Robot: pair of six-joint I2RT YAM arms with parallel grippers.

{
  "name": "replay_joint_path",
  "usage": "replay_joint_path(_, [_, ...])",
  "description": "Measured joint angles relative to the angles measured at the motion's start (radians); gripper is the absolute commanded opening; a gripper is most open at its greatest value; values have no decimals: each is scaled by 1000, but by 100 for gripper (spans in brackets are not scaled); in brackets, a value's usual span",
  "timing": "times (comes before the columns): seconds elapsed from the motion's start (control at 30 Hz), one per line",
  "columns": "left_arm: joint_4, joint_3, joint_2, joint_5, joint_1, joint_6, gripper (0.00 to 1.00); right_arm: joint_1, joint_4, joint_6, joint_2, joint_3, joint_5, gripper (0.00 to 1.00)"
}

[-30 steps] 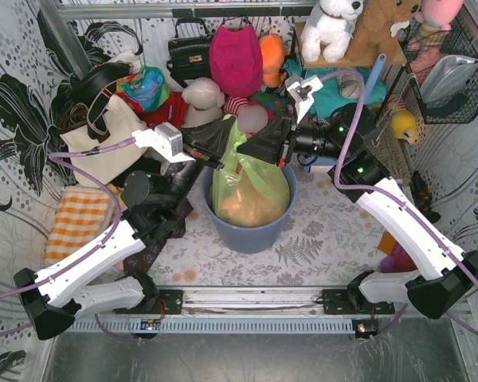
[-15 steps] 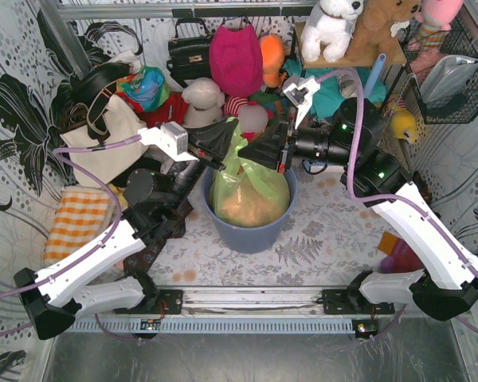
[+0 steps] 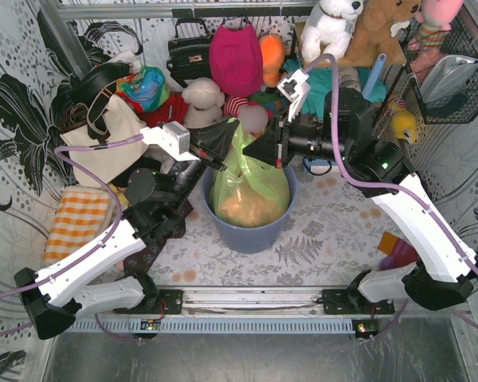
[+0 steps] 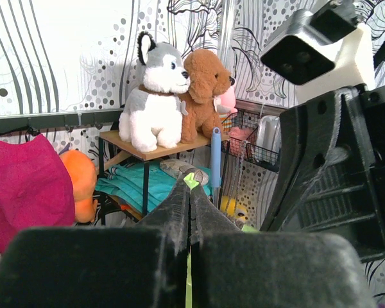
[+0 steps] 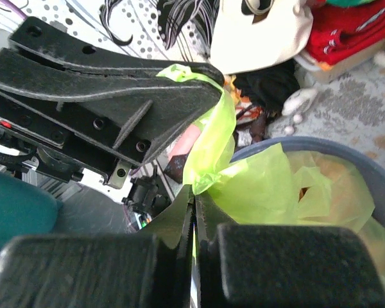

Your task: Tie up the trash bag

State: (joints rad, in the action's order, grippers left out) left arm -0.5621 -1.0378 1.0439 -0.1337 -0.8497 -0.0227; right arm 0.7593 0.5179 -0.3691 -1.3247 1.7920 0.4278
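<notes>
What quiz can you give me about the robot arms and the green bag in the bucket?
1. True or false: the trash bag sits inside the blue-grey bin.
2. Look at the left pincer and the right pincer. Which of them pinch the bag's plastic? A: only the left. B: only the right. C: both.
3. Fill in the gap: the bag is see-through and lime-____.

Key:
1. True.
2. C. Each one is shut on a bit of the bag's top.
3. Green.
</notes>
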Motion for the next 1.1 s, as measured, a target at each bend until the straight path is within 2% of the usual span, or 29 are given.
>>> replay_joint_path(0.33, [7,0,0,3,0,2,0,83,106,-16,-82,83,-37,0])
replay_joint_path(0.6, [39,0,0,-1,0,3,0,132,87,-50,-88,93,-84,0])
replay_joint_path(1.1, [53,0,-28,11,0,23,0,186,86,-64,-88,79,-281,0])
